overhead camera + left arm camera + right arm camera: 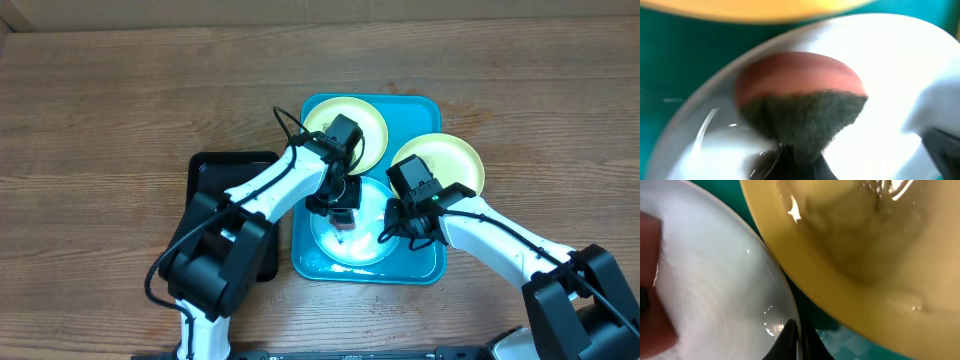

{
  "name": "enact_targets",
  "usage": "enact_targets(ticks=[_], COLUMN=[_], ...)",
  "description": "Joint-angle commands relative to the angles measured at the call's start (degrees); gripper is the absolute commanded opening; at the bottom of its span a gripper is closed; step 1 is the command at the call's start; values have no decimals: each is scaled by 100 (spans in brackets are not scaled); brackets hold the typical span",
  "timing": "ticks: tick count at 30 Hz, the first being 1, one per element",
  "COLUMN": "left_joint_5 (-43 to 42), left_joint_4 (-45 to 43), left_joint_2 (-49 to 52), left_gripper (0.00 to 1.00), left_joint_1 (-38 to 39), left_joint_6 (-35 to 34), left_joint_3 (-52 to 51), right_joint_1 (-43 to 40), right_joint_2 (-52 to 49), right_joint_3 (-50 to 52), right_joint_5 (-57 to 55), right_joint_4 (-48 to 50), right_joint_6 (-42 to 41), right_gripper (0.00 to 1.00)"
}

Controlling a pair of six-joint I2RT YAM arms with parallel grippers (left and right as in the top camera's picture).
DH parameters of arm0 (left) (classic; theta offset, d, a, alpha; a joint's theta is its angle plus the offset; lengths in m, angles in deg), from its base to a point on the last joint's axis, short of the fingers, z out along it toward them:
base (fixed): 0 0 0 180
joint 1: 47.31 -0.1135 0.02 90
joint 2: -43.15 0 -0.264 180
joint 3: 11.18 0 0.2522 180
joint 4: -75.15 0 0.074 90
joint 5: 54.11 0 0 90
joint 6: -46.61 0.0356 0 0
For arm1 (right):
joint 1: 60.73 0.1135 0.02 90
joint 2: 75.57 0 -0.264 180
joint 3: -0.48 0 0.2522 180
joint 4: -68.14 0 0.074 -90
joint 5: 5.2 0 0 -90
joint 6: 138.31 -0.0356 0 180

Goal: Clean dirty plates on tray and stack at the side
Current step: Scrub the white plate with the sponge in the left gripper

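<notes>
The blue tray (428, 106) holds three plates. One pale yellow-green plate (368, 122) lies at its far side and a second (450, 158) overlaps its right rim; in the right wrist view this second one (865, 240) shows brownish smears. The third plate (362, 250) lies at the front and looks white with glare. My left gripper (342, 207) is shut on a red sponge with a dark scouring pad (800, 95) and presses it on the front plate (890, 60). My right gripper (396, 230) is shut on that plate's right rim (785, 305), its fingertips (795, 340) pinched together.
A smaller black tray (212, 180) lies on the wooden table just left of the blue tray, under my left arm. The blue tray floor (855, 342) shows between the front and right plates. The two arms are close together over the tray.
</notes>
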Motion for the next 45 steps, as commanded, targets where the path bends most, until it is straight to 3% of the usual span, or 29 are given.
enact_targets(ticks=[1, 4, 9, 13, 19, 25, 29, 37, 45], left_joint_5=[-1956, -2107, -1587, -208, 2752, 3703, 3359, 131, -1375], left_joint_4=[-20, 122, 723, 1325, 1567, 1864, 1847, 730, 151], left_joint_2=[415, 474, 472, 446, 433, 428, 428, 518, 601], left_gripper=[4, 4, 4, 4, 4, 4, 4, 4, 4], left_joint_1=[35, 61, 55, 50, 46, -72, -146, 15, 413], left_joint_6=[140, 127, 129, 2, -544, -535, -369, -208, -501], left_joint_3=[13, 13, 15, 15, 17, 560, 1029, 852, 472], right_joint_1=[-42, -42, -42, -42, -42, -42, -42, -42, -42], right_joint_2=[-44, -44, -44, -44, -44, -44, -44, -44, -44], right_joint_3=[52, 52, 52, 52, 52, 52, 52, 46, 46], right_joint_5=[-328, -328, -330, -330, -330, -330, -404, -437, -435], right_joint_4=[-46, -46, -57, -46, -46, -46, -17, 109, 238], right_joint_6=[-20, -17, -20, -17, -17, -17, -20, 22, 175], right_gripper=[4, 4, 4, 4, 4, 4, 4, 4, 4])
